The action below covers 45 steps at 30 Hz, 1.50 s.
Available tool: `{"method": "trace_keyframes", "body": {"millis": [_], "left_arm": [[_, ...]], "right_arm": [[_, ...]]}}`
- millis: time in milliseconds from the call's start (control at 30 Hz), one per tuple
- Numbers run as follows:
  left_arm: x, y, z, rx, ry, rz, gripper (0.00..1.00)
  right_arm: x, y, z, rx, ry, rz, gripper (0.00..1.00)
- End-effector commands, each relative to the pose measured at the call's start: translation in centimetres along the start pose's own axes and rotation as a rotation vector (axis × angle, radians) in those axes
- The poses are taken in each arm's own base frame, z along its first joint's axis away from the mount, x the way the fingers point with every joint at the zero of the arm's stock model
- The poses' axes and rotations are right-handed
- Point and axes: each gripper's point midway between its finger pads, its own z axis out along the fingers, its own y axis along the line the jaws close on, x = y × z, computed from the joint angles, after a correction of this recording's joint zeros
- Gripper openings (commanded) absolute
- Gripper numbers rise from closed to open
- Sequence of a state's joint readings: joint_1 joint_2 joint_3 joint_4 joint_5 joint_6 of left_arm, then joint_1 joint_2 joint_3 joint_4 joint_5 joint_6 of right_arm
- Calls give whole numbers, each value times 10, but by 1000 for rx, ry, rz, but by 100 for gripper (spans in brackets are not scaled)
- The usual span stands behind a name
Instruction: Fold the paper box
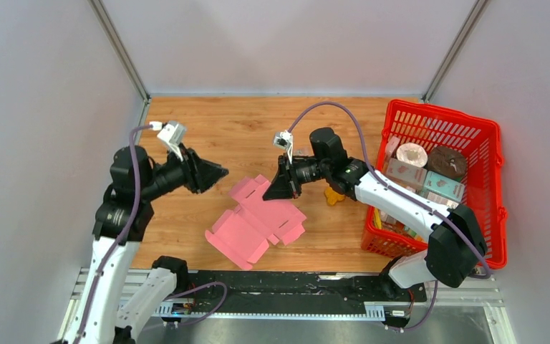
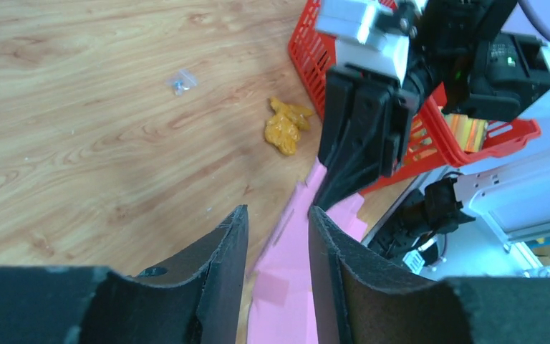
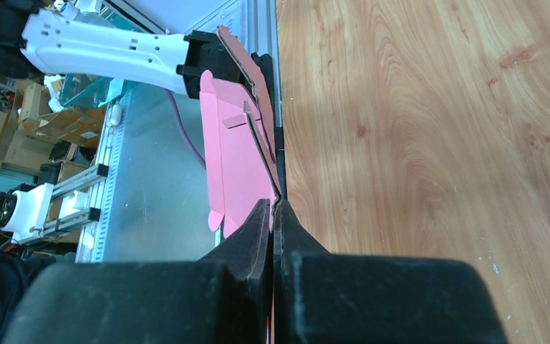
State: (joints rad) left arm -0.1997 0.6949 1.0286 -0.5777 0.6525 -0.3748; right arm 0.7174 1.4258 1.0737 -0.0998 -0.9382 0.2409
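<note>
The pink paper box [image 1: 254, 222] hangs partly unfolded above the wooden table, its flaps spread out and one edge lifted. My right gripper [image 1: 272, 192] is shut on that raised upper edge, and the right wrist view shows the thin pink card [image 3: 233, 165] edge-on, pinched at the closed tips [image 3: 272, 206]. My left gripper [image 1: 222, 172] hovers to the upper left of the box, apart from it, its jaws open. In the left wrist view the pink sheet [image 2: 286, 287] shows through the gap of the left gripper [image 2: 278, 221], beyond the fingers, with nothing between them.
A red plastic mesh basket [image 1: 490, 154] with printed cartons stands at the right. A small yellow object [image 1: 334, 196] lies on the wood beside the right arm. A tiny clear bag [image 2: 183, 81] lies farther out on the table. The metal rail runs along the near edge.
</note>
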Motion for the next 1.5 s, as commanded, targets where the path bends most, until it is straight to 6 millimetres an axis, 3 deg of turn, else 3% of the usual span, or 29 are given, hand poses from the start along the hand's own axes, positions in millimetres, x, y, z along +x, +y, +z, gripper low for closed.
{"method": "trace_keyframes", "body": {"millis": [0,67,200,333,367,533,667,1033,1200,1333,1467], "left_arm": [[-17,11,32,25,55,-70,43],[-15,3,45,82,111,-58,40],[-16,-14,51,80,124,20,31],[-32,-32,47,48,76,91,38],[-35,-25,49,-13,68,133,39],[-9,-45,55,21,205,282,39],[4,-40,62,6,290,390,39],[23,-36,86,-8,402,443,37],[30,-44,83,14,402,428,31],[32,-54,73,38,379,414,38],[33,-62,69,70,353,378,38]], "right_arm": [[-16,21,-6,-59,-22,-91,0],[-17,23,-5,-66,-21,-93,0],[-17,11,-3,1,-17,-69,0],[-20,2,-2,66,-26,-60,0],[-21,1,-2,74,-28,-59,0],[-21,5,-1,52,-26,-58,0],[-22,14,-4,18,-34,-73,0],[-22,18,-4,4,-37,-81,0],[-21,16,-3,8,-34,-74,0],[-21,14,-2,11,-32,-70,0],[-20,14,-2,5,-28,-67,0]]}}
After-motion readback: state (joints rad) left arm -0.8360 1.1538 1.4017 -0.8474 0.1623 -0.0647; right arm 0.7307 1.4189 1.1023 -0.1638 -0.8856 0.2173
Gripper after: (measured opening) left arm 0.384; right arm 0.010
